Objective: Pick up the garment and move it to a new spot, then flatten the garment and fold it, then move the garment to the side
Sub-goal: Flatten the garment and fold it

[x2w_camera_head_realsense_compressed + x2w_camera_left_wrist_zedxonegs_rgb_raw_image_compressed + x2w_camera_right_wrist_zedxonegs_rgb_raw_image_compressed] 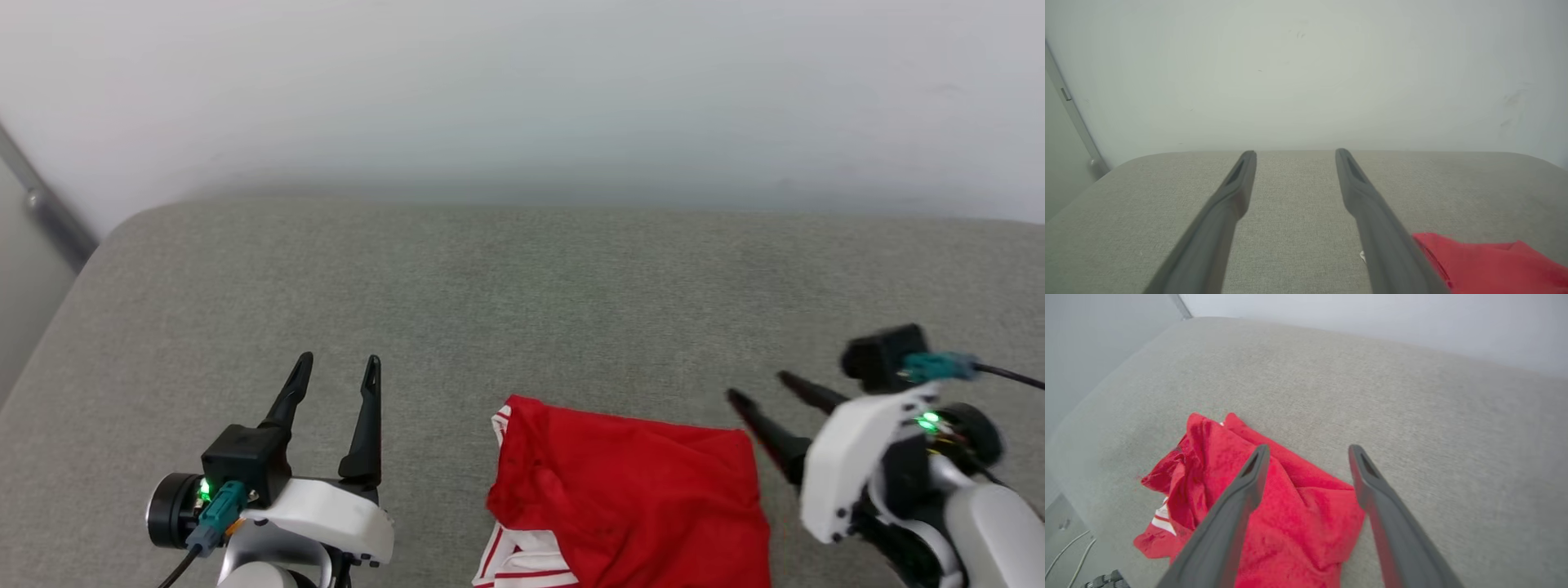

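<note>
Your garment [637, 490] lies bunched at the cushion's [522, 286] near edge, gripped by nothing — both claws stand released. The right claw [757, 385] hangs just beside its right edge, suiting a grasp or a let-go alike; the left claw [339, 359] sits apart.

Bare indoor room, home or test space unclear; grey woven-fabric cushioned surface with rounded corners [522, 278] against plain white wall [522, 82]; pale cables on floor [1069, 551]
</note>
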Available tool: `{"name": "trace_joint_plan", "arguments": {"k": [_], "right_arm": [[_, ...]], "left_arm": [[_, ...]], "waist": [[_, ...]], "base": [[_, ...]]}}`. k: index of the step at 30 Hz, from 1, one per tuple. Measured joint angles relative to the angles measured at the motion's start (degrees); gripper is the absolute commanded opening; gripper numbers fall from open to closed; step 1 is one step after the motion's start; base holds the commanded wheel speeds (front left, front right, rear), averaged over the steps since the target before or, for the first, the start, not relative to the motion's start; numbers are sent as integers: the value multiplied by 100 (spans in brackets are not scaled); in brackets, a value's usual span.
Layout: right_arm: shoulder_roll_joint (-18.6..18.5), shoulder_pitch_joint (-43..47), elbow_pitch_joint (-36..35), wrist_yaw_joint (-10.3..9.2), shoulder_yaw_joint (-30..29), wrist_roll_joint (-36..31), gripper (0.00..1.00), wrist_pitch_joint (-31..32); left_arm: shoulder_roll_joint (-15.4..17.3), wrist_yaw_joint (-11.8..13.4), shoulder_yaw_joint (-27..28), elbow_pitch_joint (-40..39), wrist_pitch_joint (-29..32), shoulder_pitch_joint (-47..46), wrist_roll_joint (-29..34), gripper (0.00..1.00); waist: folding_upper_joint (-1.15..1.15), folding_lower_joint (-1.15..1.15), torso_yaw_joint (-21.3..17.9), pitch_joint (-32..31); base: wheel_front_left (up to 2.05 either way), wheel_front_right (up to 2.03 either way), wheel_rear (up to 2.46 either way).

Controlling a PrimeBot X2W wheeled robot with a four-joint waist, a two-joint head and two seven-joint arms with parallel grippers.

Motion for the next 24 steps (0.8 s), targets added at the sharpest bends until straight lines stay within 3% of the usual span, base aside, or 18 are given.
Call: {"name": "trace_joint_plan", "arguments": {"k": [7, 12, 17, 24], "right_arm": [[376, 906, -660, 0, -1461, -999, 100, -740], [748, 1349, -1249, 0, -2094, -1340, 100, -1346], [886, 1735, -1555, 0, -2263, -1448, 100, -1813], [1053, 2175, -1416, 0, -2100, -1534, 100, -2161]], "left_arm": [[48, 69, 77, 56, -51, 95, -31, 100], [86, 103, 148, 142, -118, 202, -33, 100], [89, 178, 172, 149, -142, 325, -35, 100], [81, 274, 167, 136, -177, 649, -36, 100]], "waist": [[0, 0, -268, -119], [0, 0, -389, -204], [0, 0, -439, -284], [0, -1, -494, -415]], "base": [[0, 0, 0], [0, 0, 0], [0, 0, 0], [0, 0, 0]]}}
